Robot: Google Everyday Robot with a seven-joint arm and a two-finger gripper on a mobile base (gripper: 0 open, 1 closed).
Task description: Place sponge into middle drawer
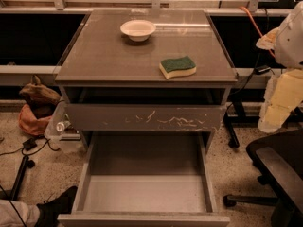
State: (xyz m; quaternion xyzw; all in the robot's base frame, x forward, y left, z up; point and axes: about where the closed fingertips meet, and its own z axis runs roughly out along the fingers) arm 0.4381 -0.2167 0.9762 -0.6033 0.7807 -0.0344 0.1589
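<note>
Pincer (280, 103) hangs at the right edge, well apart from the sponge (177, 66); it is open. Sponge sits untouched on the cabinet top (109, 56), near right. Middle drawer (144, 193) is open below, so pick-up and drop both remain.

Speckled floor (236, 160) lies around the bench (109, 56); right of the bench stand a black chair (279, 169) and, higher, the tool (278, 109).
</note>
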